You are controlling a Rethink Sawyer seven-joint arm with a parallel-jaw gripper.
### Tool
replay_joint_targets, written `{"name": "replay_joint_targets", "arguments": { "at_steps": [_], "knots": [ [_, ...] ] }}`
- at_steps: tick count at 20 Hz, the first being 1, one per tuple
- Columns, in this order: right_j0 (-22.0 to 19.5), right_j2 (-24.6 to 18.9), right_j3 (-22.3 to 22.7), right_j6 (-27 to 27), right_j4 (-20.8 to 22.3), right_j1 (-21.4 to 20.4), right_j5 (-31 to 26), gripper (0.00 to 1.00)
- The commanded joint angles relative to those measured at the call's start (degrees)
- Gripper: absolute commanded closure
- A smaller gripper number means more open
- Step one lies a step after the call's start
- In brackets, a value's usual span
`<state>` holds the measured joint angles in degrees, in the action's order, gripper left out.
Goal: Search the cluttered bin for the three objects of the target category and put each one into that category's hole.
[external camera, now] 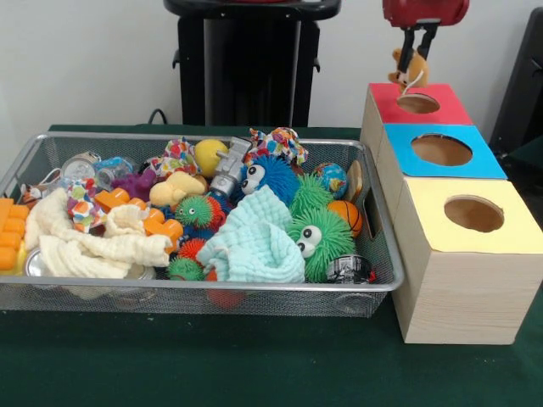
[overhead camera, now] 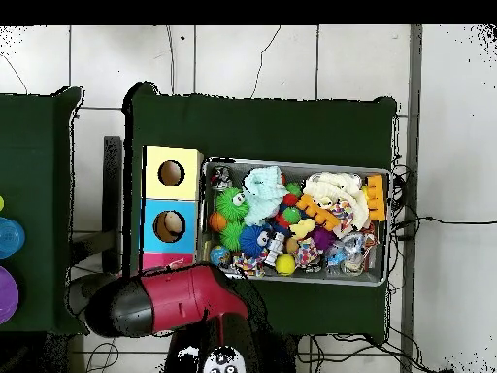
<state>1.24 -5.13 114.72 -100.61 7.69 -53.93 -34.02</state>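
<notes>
The jaws are clamping an orange-brown toy figure (external camera: 411,68) above the red hole (external camera: 417,103); next, releasing it squarely over the opening.

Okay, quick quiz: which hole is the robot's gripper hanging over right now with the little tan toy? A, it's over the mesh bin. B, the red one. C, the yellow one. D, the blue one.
B: in the front view the gripper, its jaws shut on the tan toy figure, hangs directly above the red-panelled hole, clear of the blue-panelled hole, the yellow-panelled hole and the mesh bin.
</notes>
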Motion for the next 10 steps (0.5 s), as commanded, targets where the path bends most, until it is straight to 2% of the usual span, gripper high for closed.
{"name": "replay_joint_targets", "arguments": {
  "at_steps": [1,10],
  "knots": [
    [1.86,0.98,3.31,-16.3,-3.85,5.86,8.22,1.0],
    [3.53,2.21,2.34,-16.13,-4.85,9.69,12.76,1.0]
  ]
}}
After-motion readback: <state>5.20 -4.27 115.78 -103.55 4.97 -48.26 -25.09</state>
